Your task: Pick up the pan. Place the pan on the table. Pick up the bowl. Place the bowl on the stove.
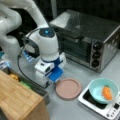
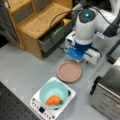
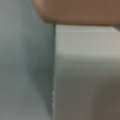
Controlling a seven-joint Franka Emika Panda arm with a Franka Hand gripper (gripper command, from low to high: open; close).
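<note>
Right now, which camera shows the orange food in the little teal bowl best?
A front view looking down shows the orange food whole inside the light-teal round bowl on the white square stove. In a front view it looks smaller. The wrist view misses it.

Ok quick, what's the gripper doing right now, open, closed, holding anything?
Gripper: down at the flat dusty-pink pan's edge on the grey table; open or shut cannot be told, nor whether it holds anything.

I see open table (image 1: 75, 107) near the pan (image 1: 68, 88); toaster oven (image 1: 87, 40) blocks the far right.
</note>
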